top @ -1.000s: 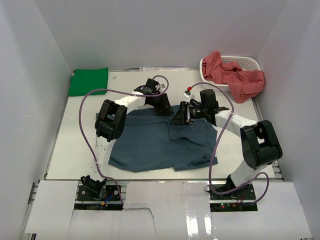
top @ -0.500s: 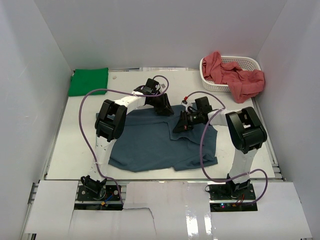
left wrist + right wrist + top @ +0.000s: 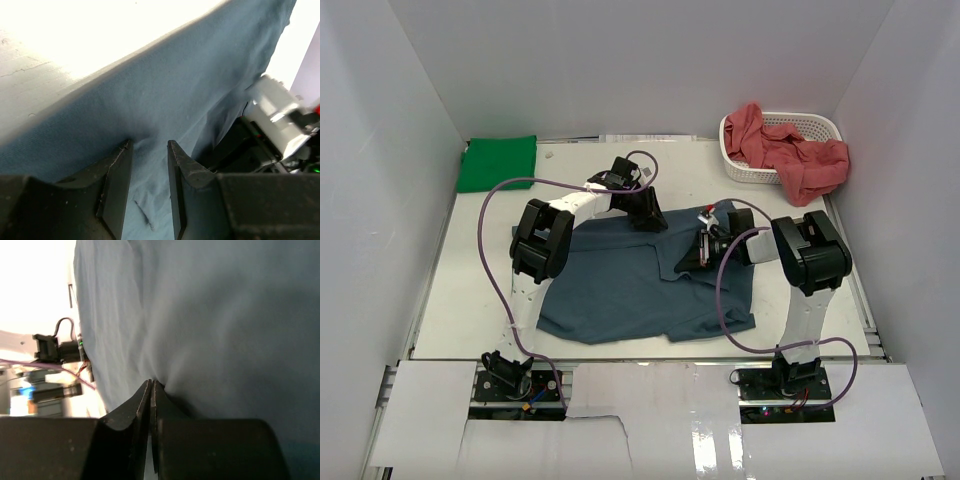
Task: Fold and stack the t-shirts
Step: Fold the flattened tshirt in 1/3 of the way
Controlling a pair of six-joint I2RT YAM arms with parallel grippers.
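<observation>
Near side, the slate blue t-shirt (image 3: 620,290) lies spread on the desk (image 3: 470,290), with the right claw (image 3: 151,385) clamped tight on a pinch of it, likely to pull a fold over. Beyond, the left claw (image 3: 148,145) sits half-open on the far edge; gripping or pinning, can't tell. Farthest back, the green t-shirt (image 3: 497,162) is folded and the salmon red t-shirts (image 3: 790,150) wait in the basket (image 3: 815,122).

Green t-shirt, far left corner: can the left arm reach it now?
Probably yes: nothing stands between the left gripper and the green t-shirt, though it rests on the slate blue t-shirt.
</observation>
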